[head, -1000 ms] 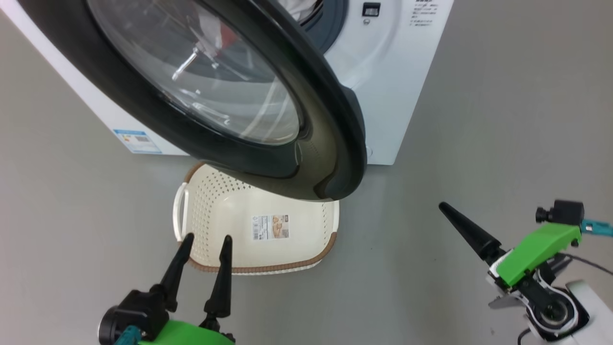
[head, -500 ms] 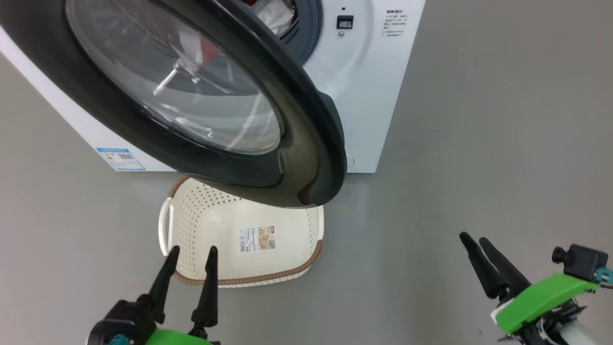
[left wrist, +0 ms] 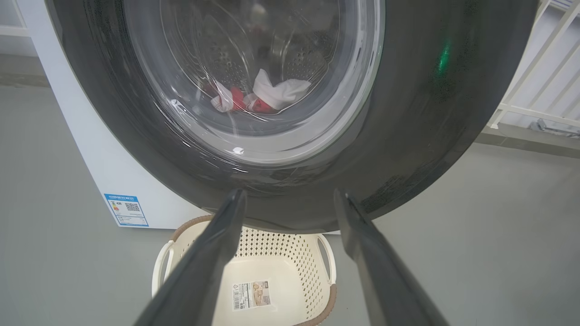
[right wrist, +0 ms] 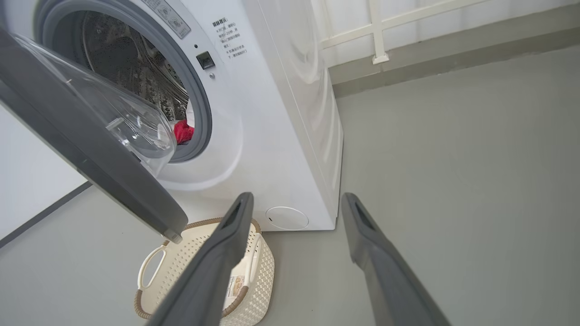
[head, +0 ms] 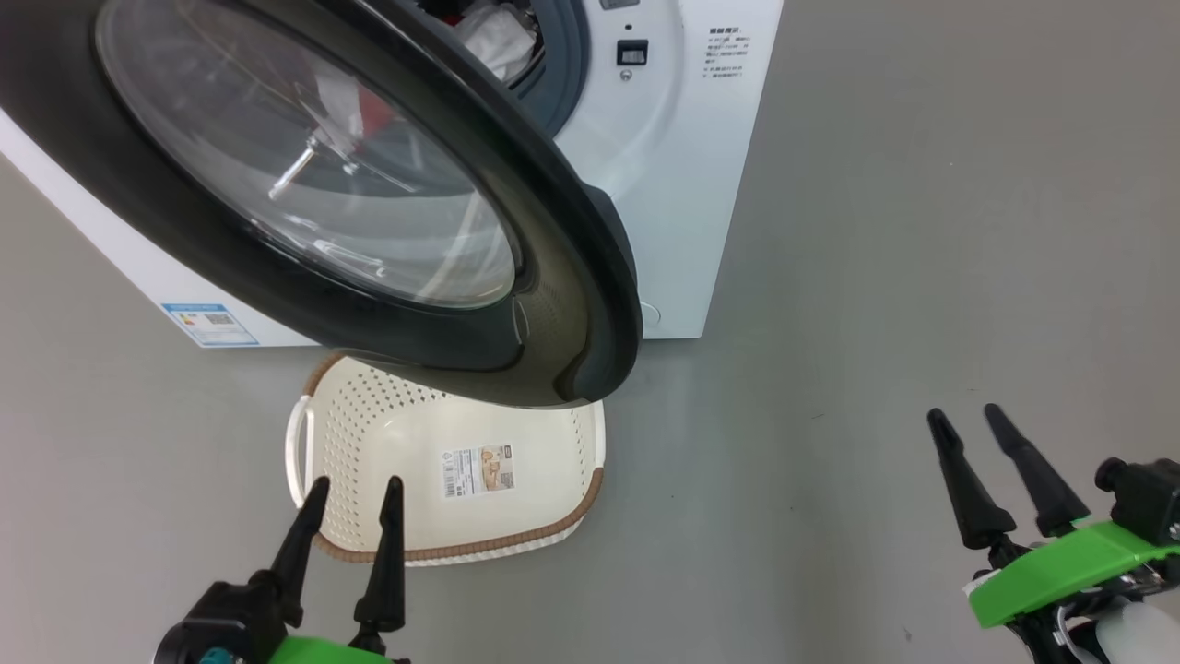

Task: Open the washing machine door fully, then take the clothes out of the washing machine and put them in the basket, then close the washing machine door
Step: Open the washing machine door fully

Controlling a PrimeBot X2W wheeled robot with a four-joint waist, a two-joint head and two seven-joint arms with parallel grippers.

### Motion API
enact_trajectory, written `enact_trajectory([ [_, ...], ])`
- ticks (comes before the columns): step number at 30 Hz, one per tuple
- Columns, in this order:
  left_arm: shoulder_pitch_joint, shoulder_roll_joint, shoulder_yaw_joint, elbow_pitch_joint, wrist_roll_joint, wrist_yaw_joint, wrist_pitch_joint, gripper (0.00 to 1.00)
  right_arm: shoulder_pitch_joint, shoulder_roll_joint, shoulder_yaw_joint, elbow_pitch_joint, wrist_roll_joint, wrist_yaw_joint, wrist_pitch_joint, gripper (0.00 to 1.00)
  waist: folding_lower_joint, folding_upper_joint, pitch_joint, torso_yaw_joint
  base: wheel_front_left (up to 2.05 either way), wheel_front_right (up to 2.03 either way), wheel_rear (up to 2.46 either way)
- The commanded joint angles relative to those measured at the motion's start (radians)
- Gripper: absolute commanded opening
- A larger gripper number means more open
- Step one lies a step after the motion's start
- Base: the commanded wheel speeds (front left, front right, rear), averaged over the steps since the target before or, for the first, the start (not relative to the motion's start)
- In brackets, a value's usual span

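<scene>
The washing machine [head: 682, 184] stands white ahead of me, its door [head: 572, 304] swung partway out, black rim and glass bowl hanging over the far half of the basket [head: 544, 480]. Red and white clothes [head: 489, 37] lie in the drum; the clothes [left wrist: 272, 93] show through the glass in the left wrist view, and a red bit of the clothes [right wrist: 182, 131] shows past the door edge. The cream basket [right wrist: 158, 280] sits on the floor with nothing in it. My left gripper [head: 357, 481] is open over the basket's near rim. My right gripper [head: 964, 412] is open, off to the right.
Grey floor [head: 922, 231] stretches to the right of the machine. A white railing [right wrist: 376, 31] and a wall base run behind the machine. A small round flap [right wrist: 287, 218] sits low on the machine's front, and a blue label [head: 201, 323] at its lower left corner.
The whole head picture has shifted, so the camera moved. My right gripper has turned from side-on to fingers pointing up and has drawn back to the lower right. The door stands as before.
</scene>
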Motion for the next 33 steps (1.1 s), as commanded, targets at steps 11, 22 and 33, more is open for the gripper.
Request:
enact_trajectory([
  [11, -0.003, 0.011, 0.038, -0.047, 0.024, 0.012, -0.012, 1.0, 0.115, 0.132, -0.254, -0.181, -0.342, 0.007, -0.013, 1.0, 0.0, 0.0, 0.003, 0.009, 0.0, 0.0, 0.0],
  [22, 0.004, 0.011, 0.037, -0.051, 0.02, 0.016, -0.012, 1.0, 0.135, 0.153, -0.265, -0.166, -0.367, 0.007, -0.013, 1.0, 0.0, 0.0, 0.001, 0.012, 0.0, 0.0, 0.0],
  [33, 0.009, 0.011, 0.038, -0.05, 0.02, 0.012, -0.012, 1.0, 0.126, 0.159, -0.255, -0.172, -0.348, 0.007, -0.014, 1.0, 0.0, 0.0, -0.005, 0.015, 0.0, 0.0, 0.0],
])
